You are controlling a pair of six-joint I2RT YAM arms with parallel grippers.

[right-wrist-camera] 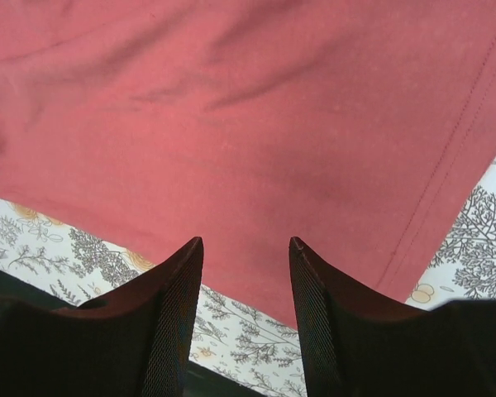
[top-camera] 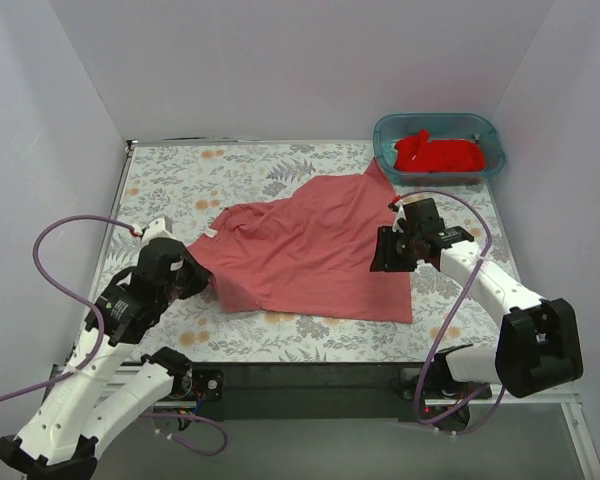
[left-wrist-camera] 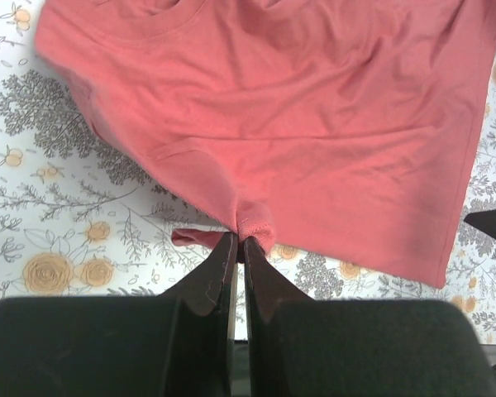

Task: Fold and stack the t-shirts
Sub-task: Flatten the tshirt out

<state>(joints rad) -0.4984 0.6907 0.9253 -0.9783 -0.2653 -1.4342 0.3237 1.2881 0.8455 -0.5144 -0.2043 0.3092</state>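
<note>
surface: floral-print table (top-camera: 180,180) boxed in by plain pale walls.
salmon t-shirt (top-camera: 310,250): spread over mid-table, not yet folded; one corner drawn out toward 1 o'clock, neckline toward 10 o'clock.
look of it: dusty salmon, thin and limp, shallow wrinkles across the body, stitched hem lines plain in the wrist views.
red t-shirt (top-camera: 440,153): brighter red, crumpled in the teal tub (top-camera: 385,135) at the table's 1 o'clock corner, clear of both arms.
left gripper (left-wrist-camera: 238,241): closed tight on a bunched sleeve hem at the shirt's 9 o'clock edge.
right gripper (right-wrist-camera: 245,248): fingers apart, nothing between them, poised just above the cloth near its 3 o'clock edge.
step in hand: judged to be flattening the first shirt ahead of any fold; early in the task.
next move: likely calls for the left gripper to let go of the sleeve, leaving it spread on the table.
</note>
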